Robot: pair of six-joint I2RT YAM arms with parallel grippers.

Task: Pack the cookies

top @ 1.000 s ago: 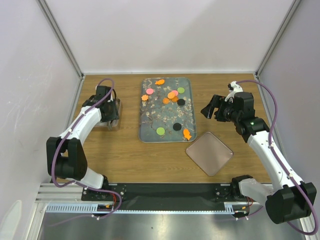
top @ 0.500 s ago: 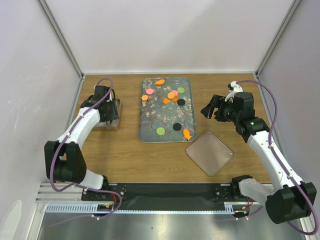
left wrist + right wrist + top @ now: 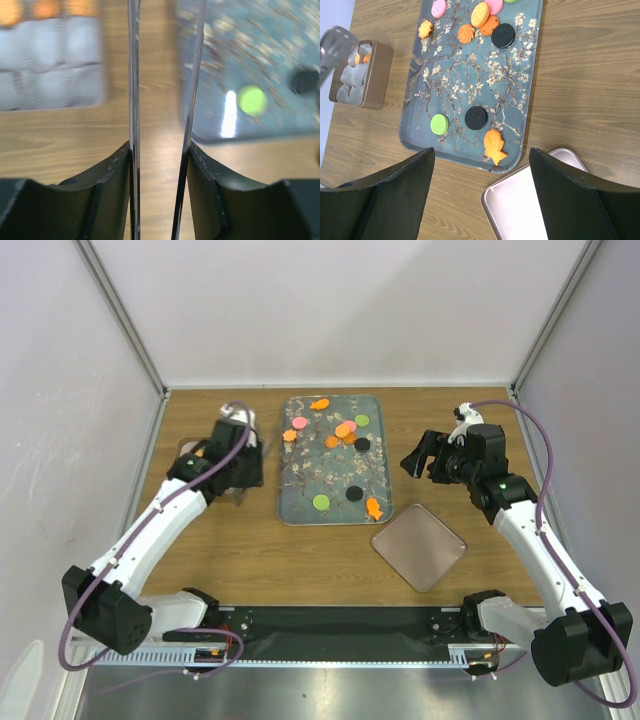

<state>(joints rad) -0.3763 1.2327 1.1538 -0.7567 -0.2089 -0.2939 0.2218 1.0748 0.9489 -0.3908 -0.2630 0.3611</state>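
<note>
"Thin grey flat-bladed tongs (image 3: 134, 75) are clamped in the left gripper (image 3: 159, 150), blades a narrow gap apart, nothing between them. What should they go for?"

"The nearest piece. Skip the pale pink square lid (image 3: 419, 546) by the desk's near right corner. On the long blue floral-patterned tray (image 3: 300, 510) mid-desk, a round green cookie (image 3: 252, 100) lies close to the tray's near edge, near the blades. A round black cookie (image 3: 354, 494) and an orange fish-shaped cookie (image 3: 373, 508) lie beside it."

"How to take it?"

"I'd lower the blades upright, one each side of the disc, and squeeze gently — a flat coin will likely skate on that glossy tray."

"Then?"

"Into the brown rectangular tin of white paper cups (image 3: 362, 75) towards the left edge, where orange pieces (image 3: 363, 58) already lie. The mixed pink, orange, green and black cluster (image 3: 345, 428) sits at the tray's far end — the right gripper (image 3: 481, 157) hangs wide open and empty near the right edge."
</note>
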